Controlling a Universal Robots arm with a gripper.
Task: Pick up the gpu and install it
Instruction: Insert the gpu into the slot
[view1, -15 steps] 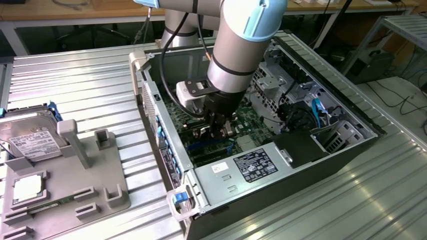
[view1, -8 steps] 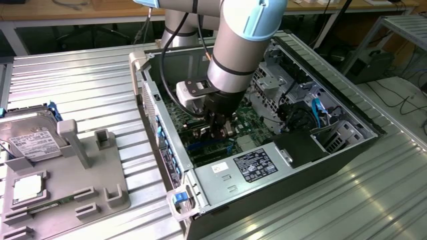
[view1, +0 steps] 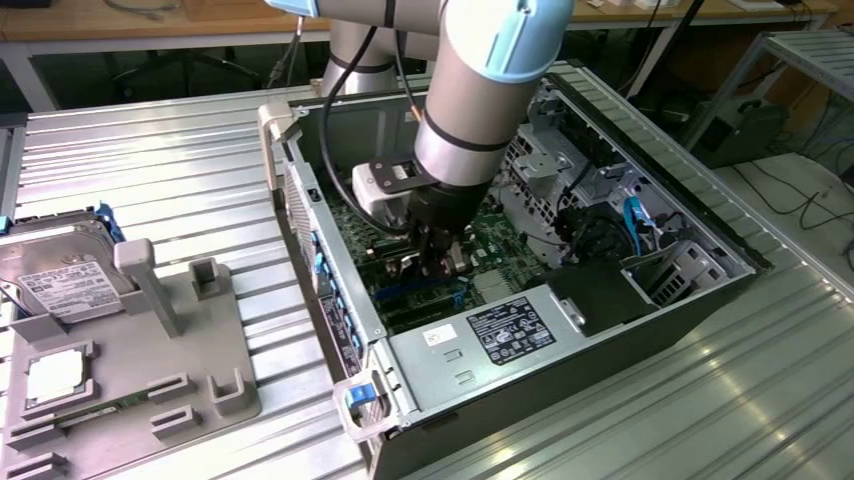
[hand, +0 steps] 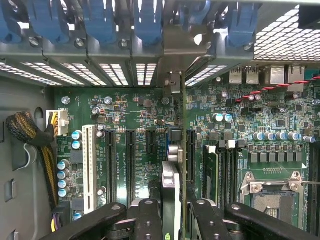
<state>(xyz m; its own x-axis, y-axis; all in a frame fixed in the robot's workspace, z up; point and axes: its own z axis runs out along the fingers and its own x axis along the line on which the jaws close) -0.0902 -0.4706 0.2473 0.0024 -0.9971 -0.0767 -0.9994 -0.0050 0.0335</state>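
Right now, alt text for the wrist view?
The hand holds the gpu edge-on above the motherboard, its bracket reaching toward the case's rear slot openings. Empty expansion slots lie beside it.

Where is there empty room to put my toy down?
Bare ribbed table behind the grey tray, beside the computer case; more bare table in front of the case. Crowded: inside the case, where the claw holds the gpu, and the tray.

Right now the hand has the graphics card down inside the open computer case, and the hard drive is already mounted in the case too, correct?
Not quite. The hand does hold the graphics card inside the case, but the exterior view shows the hard drive outside it, on the grey holder at that view's left.
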